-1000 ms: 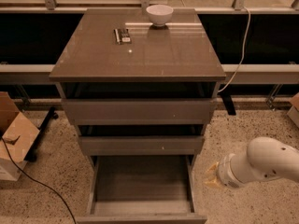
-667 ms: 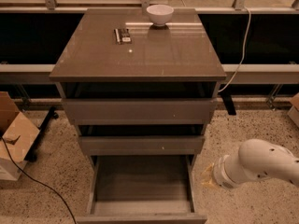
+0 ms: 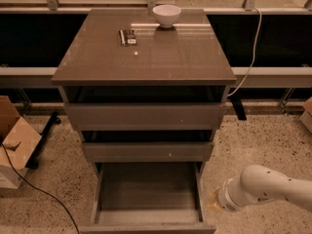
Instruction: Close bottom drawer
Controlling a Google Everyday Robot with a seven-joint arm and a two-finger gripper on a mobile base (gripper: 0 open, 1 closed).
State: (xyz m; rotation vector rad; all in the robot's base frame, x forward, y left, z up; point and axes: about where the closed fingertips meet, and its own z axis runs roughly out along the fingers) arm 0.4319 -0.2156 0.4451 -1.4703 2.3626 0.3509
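**Bottom drawer** (image 3: 148, 191): lowest of three in the grey-brown desk (image 3: 161, 57). It is standing pulled well out toward the near edge, with its grey tray showing. It is sitting where it was a second ago.

**Gripper** (image 3: 217, 201): sitting at the tip of the white arm (image 3: 268, 186), low at the near right, just beside the drawer's right wall. Whether it is open or closed, or holding anything, cannot be told.

**Change:** the arm is moving down, lower beside the drawer than before. The approach is likely under way with no push begun; the gripper is probably still needing to reach the drawer's near front.

**Also present:** middle drawer (image 3: 146, 151), top drawer (image 3: 145, 116), white bowl (image 3: 166, 14) on the desk's far side, cardboard box (image 3: 14, 145) at left.
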